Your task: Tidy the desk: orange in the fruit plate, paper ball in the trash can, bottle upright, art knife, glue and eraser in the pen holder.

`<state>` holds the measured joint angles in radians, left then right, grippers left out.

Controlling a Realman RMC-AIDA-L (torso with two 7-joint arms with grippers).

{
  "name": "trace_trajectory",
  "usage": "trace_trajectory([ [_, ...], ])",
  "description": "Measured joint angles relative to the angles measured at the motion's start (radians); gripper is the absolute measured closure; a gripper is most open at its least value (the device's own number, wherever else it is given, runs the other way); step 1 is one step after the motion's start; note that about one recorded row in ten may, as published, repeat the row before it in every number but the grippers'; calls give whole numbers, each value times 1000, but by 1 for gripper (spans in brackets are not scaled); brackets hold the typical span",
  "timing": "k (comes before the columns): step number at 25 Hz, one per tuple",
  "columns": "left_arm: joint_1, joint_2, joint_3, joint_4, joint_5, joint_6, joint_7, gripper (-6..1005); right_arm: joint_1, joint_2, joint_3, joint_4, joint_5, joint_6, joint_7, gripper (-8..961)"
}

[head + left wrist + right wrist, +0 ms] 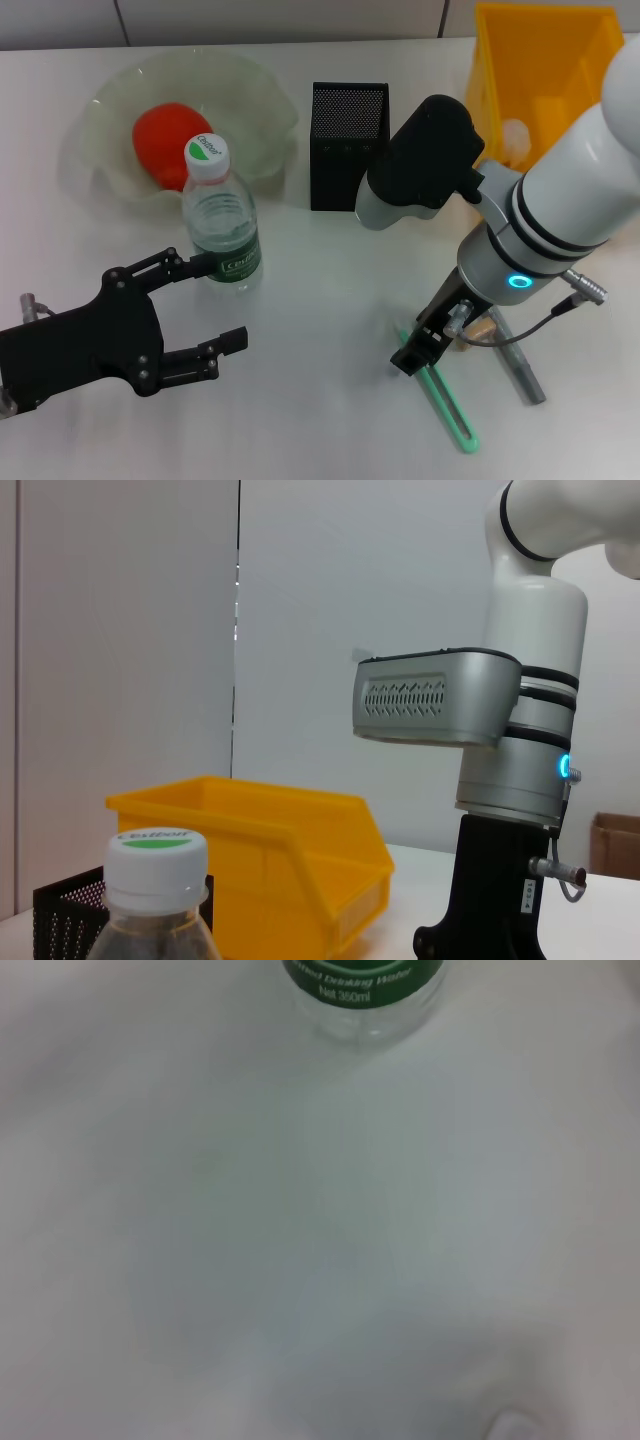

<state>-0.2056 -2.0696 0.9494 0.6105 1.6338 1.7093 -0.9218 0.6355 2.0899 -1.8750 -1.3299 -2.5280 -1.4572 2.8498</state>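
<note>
Head view: bottle is standing upright on the white counter, just at 6 o'clock of the fruit plate, which is holding the orange. Left gripper is hovering at 7 o'clock of the bottle, jaws released, upper finger nearly touching the label. Pen holder is sitting at 12 o'clock; yellow trash can at 1 o'clock, paper ball lying inside. Right gripper is pressing down at 5 o'clock onto the green art knife; jaw state cannot tell. Grey glue stick is lying just beside it.
</note>
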Motion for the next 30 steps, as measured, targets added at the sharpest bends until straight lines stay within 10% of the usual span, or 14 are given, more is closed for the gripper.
trace_trajectory([
  [17, 0, -1, 0, 0, 0, -2, 0, 157, -4, 1, -12, -30, 7, 9, 1, 785],
  [30, 2, -1, 0, -3, 0, 1, -1, 157, -245, 3, 558, -284, 448, 150, -327, 754],
])
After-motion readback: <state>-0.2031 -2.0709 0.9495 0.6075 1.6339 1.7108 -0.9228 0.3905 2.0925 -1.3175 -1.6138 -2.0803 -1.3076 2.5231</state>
